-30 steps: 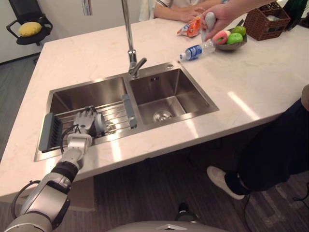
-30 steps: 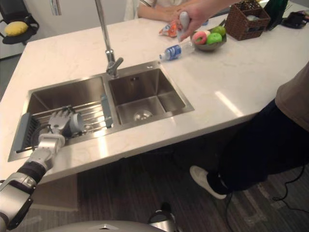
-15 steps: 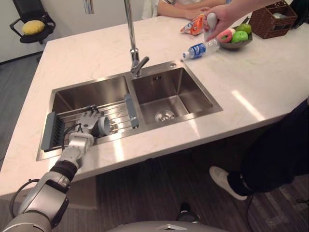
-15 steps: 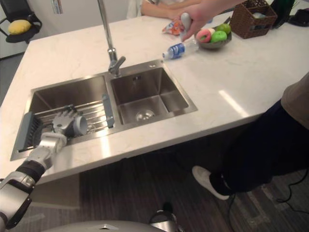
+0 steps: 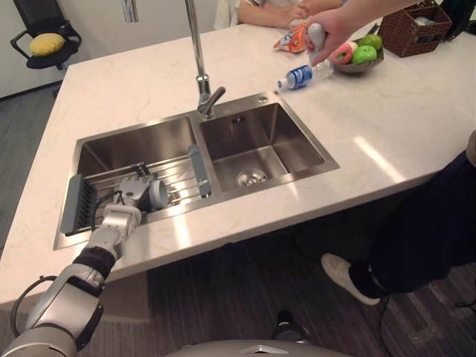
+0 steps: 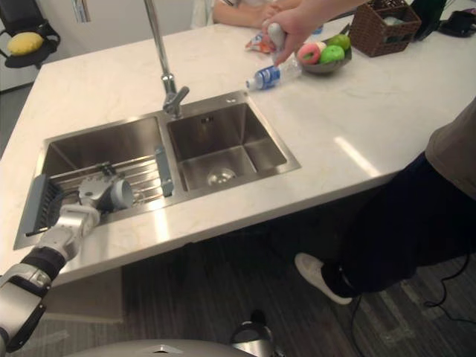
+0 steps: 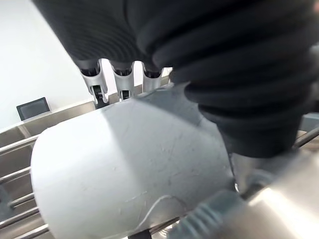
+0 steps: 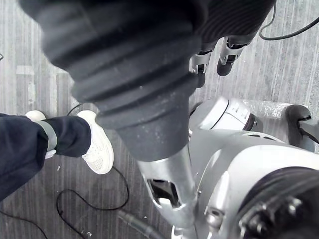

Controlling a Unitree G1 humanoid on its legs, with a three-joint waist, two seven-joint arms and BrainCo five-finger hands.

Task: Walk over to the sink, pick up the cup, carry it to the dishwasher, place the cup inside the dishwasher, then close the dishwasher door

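– Left robot hand (image 5: 132,187): what has it got?
– Its fingers are curled round the grey cup (image 5: 158,195), which lies on its side with the mouth facing right, over the wire rack (image 5: 182,172) in the left basin of the sink (image 5: 291,138). I cannot tell whether the cup touches the rack.
– And further right?
– A tap (image 5: 198,63) stands behind the divider. On the table (image 5: 394,134) lies a bottle (image 5: 301,76); a person's hand (image 5: 327,26) holds a white object above it, beside a fruit bowl (image 5: 358,67) and a basket (image 5: 416,30).
– Right robot hand (image 8: 199,62)?
– It hangs over the floor, fingers relaxed, holding nothing.
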